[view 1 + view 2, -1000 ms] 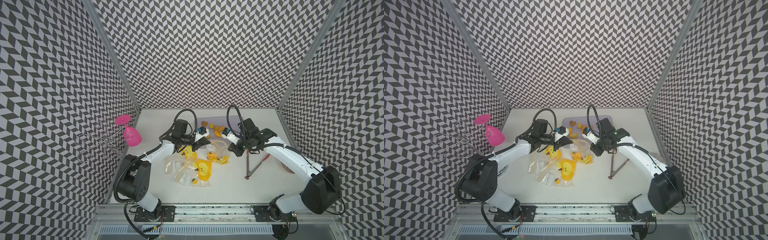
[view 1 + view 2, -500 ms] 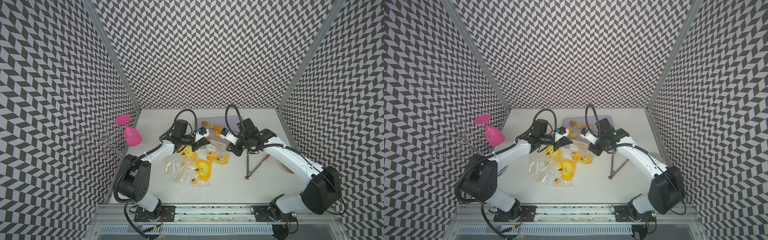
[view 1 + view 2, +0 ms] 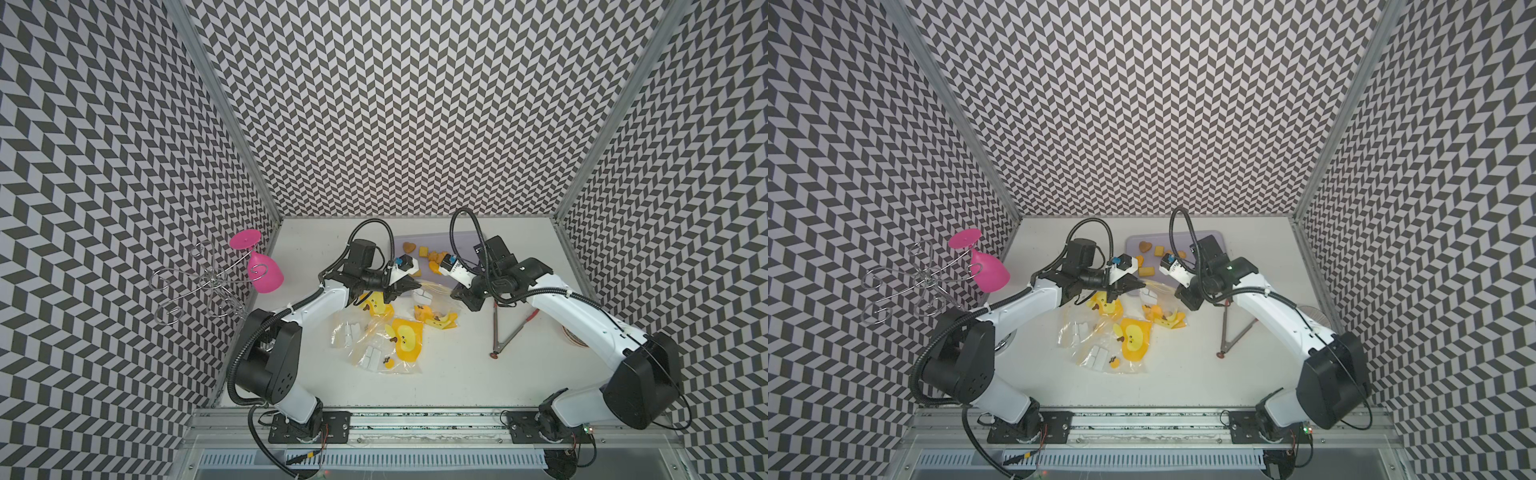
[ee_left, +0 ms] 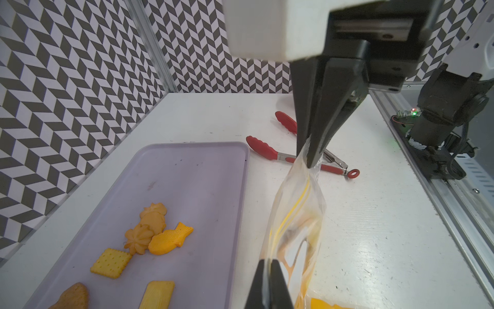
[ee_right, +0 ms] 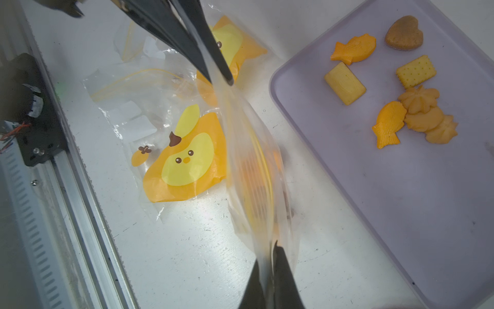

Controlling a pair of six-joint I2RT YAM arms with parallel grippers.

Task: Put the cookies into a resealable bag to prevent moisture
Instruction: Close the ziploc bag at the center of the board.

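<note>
Between left pincer [image 4: 268,264] and right pincer [image 4: 311,159], bag [image 4: 294,214] (clear) taut lengthwise.

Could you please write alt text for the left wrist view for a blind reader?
The left gripper and right gripper pinch opposite ends of a clear bag. Beside it, cookies lie on a lavender tray; red tongs lie beyond.

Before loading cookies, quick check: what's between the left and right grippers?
A clear resealable bag, one end pinched by the left gripper, the other by the right gripper; both wrist views show it.
</note>
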